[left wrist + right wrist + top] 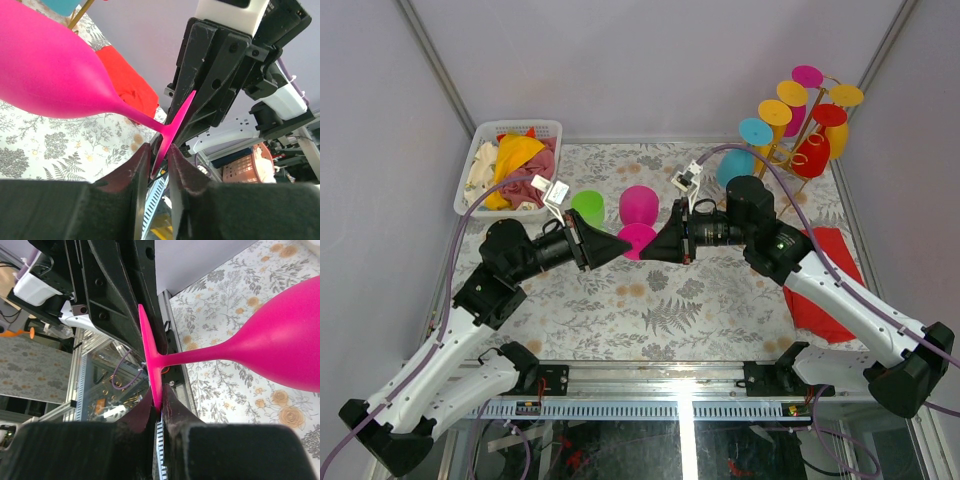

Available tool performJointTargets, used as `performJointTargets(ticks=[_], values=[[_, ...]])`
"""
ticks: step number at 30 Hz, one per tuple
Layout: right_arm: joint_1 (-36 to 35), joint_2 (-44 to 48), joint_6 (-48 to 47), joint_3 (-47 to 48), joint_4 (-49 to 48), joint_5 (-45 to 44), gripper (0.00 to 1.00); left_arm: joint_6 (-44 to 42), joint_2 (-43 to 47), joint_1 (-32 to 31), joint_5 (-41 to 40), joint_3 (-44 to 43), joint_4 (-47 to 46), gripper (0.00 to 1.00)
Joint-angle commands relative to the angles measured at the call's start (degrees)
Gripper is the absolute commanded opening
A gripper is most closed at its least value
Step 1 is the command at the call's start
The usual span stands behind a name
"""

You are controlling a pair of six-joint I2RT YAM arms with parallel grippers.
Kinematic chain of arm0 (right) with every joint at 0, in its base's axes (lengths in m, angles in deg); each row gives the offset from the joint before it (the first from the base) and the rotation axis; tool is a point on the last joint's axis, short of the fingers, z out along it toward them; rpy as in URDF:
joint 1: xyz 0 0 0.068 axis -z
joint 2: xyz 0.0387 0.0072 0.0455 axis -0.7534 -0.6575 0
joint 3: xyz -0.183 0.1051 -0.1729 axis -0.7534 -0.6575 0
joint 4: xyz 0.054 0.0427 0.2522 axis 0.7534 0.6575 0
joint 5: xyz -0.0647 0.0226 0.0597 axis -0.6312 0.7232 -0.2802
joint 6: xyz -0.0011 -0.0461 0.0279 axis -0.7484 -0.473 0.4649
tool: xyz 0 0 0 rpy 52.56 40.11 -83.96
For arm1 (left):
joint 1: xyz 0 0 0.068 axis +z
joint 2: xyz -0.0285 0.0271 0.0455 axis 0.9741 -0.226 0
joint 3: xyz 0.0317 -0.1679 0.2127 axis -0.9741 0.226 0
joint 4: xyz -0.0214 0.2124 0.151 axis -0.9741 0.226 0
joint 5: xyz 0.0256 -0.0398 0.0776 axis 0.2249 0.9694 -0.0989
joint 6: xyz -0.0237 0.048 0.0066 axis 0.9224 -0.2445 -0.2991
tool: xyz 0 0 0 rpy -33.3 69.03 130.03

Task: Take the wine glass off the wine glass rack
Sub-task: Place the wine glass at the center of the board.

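Observation:
A pink wine glass (639,207) is held in the air over the middle of the table, its round foot (638,238) between both grippers. My right gripper (652,246) is shut on the rim of the foot (150,360); in the right wrist view the gripper (160,401) pinches it tight. My left gripper (623,247) faces it; its jaws (159,152) straddle the foot's opposite rim (172,125) with a thin gap showing. The gold wire wine glass rack (798,152) stands at the back right with several coloured glasses hanging on it.
A green glass (587,206) stands on the table left of the pink one. A teal glass (733,167) is by the rack's near end. A white slatted basket (480,170) of cloths is back left. A red cloth (828,278) lies at the right edge.

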Motion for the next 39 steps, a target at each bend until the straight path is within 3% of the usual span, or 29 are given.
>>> performJointTargets(ticks=[1,3,6,8,10,14,20,28,34,39], values=[[-1.68,2.02,-4.76,2.05,-1.58,-3.34,0.00,-0.37,0.48,-0.20,-1.22,-2.09,-0.14,0.29],[-2.35,2.31,-6.32,1.73,-1.20,-4.69,0.00,-0.73,0.73,-0.19,-1.86,-2.40,0.63,0.44],[-3.78,2.59,-9.58,1.16,-0.72,-7.07,0.00,-1.39,1.19,-0.19,-2.95,-2.79,1.83,0.56],[-4.82,2.81,-11.91,0.41,-0.75,-8.51,0.00,-2.00,1.62,-0.19,-4.41,-3.45,3.22,0.69],[-5.90,3.13,-15.49,-0.35,-0.80,-10.07,0.00,-2.87,2.45,-0.19,-9.81,-4.69,6.96,0.83],[-8.35,4.76,-22.49,-3.84,-2.09,-12.28,0.00,-4.88,6.96,-0.20,-20.94,-4.92,11.29,1.00],[-10.84,6.72,-36.58,-7.38,0.63,-11.21,0.00,-6.23,9.05,-0.19,-25.15,-6.23,14.57,1.00],[-14.63,6.85,-61.04,-8.29,11.63,-7.07,0.00,-4.99,6.54,-0.19,-25.71,-8.39,17.14,1.00],[-14.77,8.98,-66.05,-10.33,13.21,-0.44,0.00,-4.38,5.59,-0.18,-24.72,-8.96,17.43,1.00],[-14.74,9.74,-67.53,-11.58,11.89,6.59,0.00,-3.44,3.01,-0.19,-18.70,-8.85,15.94,1.00]])
